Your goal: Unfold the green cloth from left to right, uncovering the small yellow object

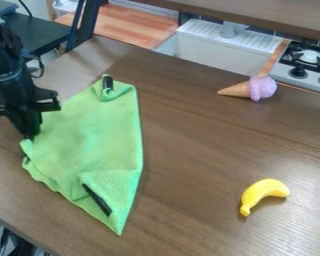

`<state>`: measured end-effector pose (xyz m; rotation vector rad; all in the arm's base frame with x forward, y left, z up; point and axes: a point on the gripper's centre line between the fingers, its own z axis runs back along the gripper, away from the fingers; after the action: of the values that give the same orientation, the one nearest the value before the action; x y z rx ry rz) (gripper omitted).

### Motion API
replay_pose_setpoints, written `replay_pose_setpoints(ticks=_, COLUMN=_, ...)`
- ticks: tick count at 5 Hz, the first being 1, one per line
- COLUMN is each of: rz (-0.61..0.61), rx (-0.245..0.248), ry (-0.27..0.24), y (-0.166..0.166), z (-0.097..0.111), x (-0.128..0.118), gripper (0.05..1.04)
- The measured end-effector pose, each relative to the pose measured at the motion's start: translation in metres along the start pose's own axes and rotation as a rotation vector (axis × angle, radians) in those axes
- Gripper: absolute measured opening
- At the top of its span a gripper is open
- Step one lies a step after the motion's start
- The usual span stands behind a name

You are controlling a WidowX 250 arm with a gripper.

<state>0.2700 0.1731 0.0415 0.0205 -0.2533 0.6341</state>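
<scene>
One green cloth [99, 135] lies across the left half of the frame on the brown worktop [189, 165], its upper tip and lower edge folded over, each fold showing a black strip. My black gripper [30, 133] is at the left of the frame, down at the cloth's left corner; whether I pinch the fabric, I cannot tell. A yellow banana [258, 194] lies directly on the worktop at lower right, and a pink-topped ice cream cone [256, 89] at upper right. Beyond the far edge, at upper centre, is a white basin [213, 47], left of a stove [303, 65] with black grates.
</scene>
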Motion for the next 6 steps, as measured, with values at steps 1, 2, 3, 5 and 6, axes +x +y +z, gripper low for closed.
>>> replay_pose_setpoints(ticks=1, rz=0.005, rx=-0.018, ry=0.010, y=-0.003, z=0.000, x=-0.002, gripper=0.067)
replay_pose_setpoints(ticks=2, rz=0.031, rx=-0.045, ry=0.063, y=-0.015, z=0.010, x=-0.010, gripper=0.059)
replay_pose_setpoints(ticks=3, rz=0.075, rx=-0.062, ry=0.078, y=-0.028, z=0.026, x=-0.004, gripper=0.059)
replay_pose_setpoints(ticks=5, rz=0.164, rx=-0.014, ry=0.108, y=-0.062, z=0.046, x=0.005, gripper=0.058)
replay_pose_setpoints(ticks=6, rz=0.157, rx=-0.019, ry=0.130, y=-0.083, z=0.039, x=-0.001, gripper=0.056)
